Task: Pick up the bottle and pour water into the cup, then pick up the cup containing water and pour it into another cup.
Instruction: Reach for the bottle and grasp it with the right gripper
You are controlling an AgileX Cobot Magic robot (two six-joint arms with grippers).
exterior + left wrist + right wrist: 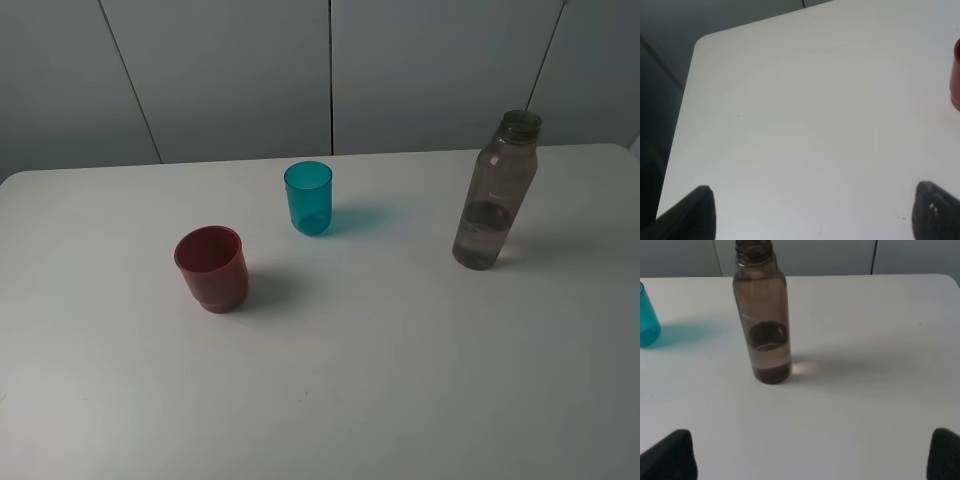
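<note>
Bottle (495, 195): right, upright; mouth cropped in wrist view.
Red cup (212, 268): left; mere sliver in wrist view.
Left gripper (817, 222): jaws wide, tips only.
Right gripper (807, 462): jaws wide, tips only.

table (400, 400): white, rounded corners | wall (230, 70): grey panels, dark seams | light: soft shadows
</note>
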